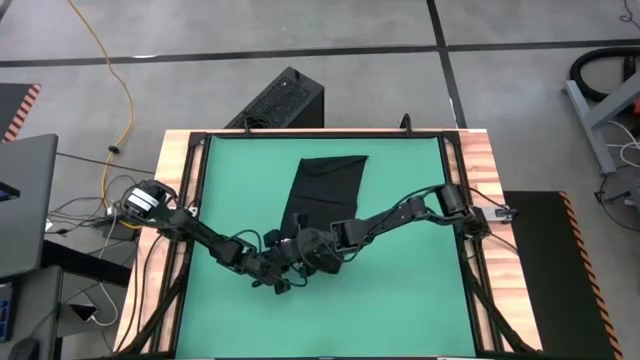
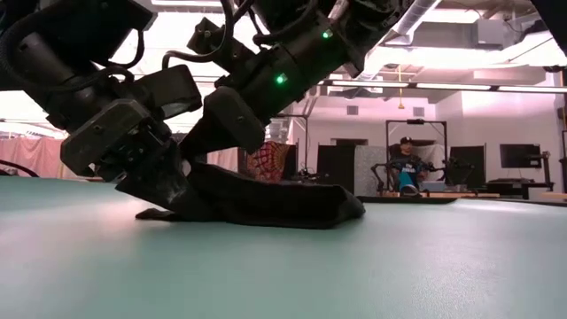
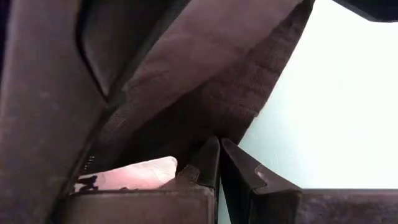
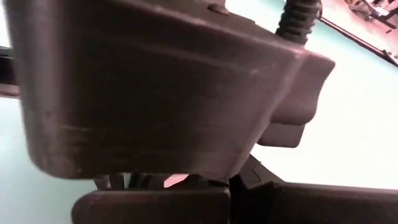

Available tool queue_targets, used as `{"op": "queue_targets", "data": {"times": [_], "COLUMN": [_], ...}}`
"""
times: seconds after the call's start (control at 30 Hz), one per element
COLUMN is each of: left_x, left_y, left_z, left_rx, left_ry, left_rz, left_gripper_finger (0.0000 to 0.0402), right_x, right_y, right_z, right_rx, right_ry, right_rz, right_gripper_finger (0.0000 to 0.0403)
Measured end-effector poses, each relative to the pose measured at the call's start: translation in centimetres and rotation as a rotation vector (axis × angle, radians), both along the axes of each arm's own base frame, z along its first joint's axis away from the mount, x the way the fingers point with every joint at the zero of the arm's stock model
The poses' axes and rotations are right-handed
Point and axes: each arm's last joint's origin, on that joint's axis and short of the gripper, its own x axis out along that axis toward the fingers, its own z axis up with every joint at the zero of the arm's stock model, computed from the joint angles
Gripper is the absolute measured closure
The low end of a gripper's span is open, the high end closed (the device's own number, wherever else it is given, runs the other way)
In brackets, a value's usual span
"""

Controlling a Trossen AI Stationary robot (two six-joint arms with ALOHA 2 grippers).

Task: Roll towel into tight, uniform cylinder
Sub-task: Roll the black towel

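Note:
The black towel (image 1: 325, 190) lies lengthwise on the green mat (image 1: 400, 290), its far part flat and its near end bunched under both grippers. In the low view the towel (image 2: 283, 202) slopes up at the left toward them. My left gripper (image 1: 283, 268) (image 3: 219, 149) reaches in from the table's left, shut at the towel's near end. My right gripper (image 1: 300, 245) (image 2: 202, 151) comes slanting down from the right, close against the left one; its wrist view is filled by the left arm's housing (image 4: 155, 81), so its fingertips are hidden. My left gripper has its shut fingertips (image 3: 211, 155) on the towel's near edge (image 3: 233, 118), slanting down from the table's near left. The cloth rises a little from the mat at the tips, and the rest of the towel lies on the mat. One layer or several, I cannot tell. My right gripper points down at the same raised near end (image 2: 208, 182), but the left gripper hides the spot: I cannot tell whether it touches the cloth.
A black ribbed box (image 1: 285, 100) stands just beyond the table's far edge. A black frame (image 1: 480, 160) borders the mat. Bare mat lies to the near side and to both sides of the towel. A person (image 2: 406, 168) sits far off in the room.

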Motion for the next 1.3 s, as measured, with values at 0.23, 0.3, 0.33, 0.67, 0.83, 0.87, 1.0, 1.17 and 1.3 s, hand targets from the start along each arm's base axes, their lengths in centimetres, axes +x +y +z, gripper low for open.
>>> {"op": "queue_targets", "data": {"times": [0.23,0.3,0.33,0.67,0.83,0.87,1.0,1.17,1.3], "left_x": [0.0,0.0,0.0,0.0,0.0,0.0,0.0,0.0,0.0], "left_y": [-0.1,-0.1,-0.1,-0.1,-0.1,-0.1,-0.1,-0.1,-0.2], "left_z": [0.0,0.0,0.0,0.0,0.0,0.0,0.0,0.0,0.0], "left_rx": [-0.007,-0.011,-0.010,-0.005,-0.009,-0.009,-0.009,-0.005,0.000], "left_ry": [-0.003,-0.003,-0.003,-0.002,0.000,0.000,0.000,0.001,0.004], "left_rz": [-0.003,-0.005,-0.004,-0.008,-0.012,-0.013,-0.013,-0.016,-0.037], "left_gripper_finger": [0.0402,0.0402,0.0402,0.0402,0.0402,0.0402,0.0401,0.0401,0.0401], "right_x": [0.2,0.1,0.1,0.0,0.1,0.1,0.1,-0.1,-0.6], "right_y": [-0.2,-0.3,-0.4,-0.6,-0.7,-0.7,-0.7,-0.5,-0.3], "right_z": [0.1,0.0,-0.1,-0.1,0.0,0.0,0.0,0.6,2.0], "right_rx": [0.058,0.072,0.077,0.129,0.118,0.110,0.111,0.105,0.097], "right_ry": [-0.017,0.003,0.008,0.024,0.023,0.022,0.021,0.007,-0.002], "right_rz": [0.032,0.027,0.025,0.032,0.042,0.047,0.044,0.066,0.101], "right_gripper_finger": [0.0401,0.0401,0.0401,0.0344,0.0320,0.0314,0.0286,0.0243,0.0217]}}
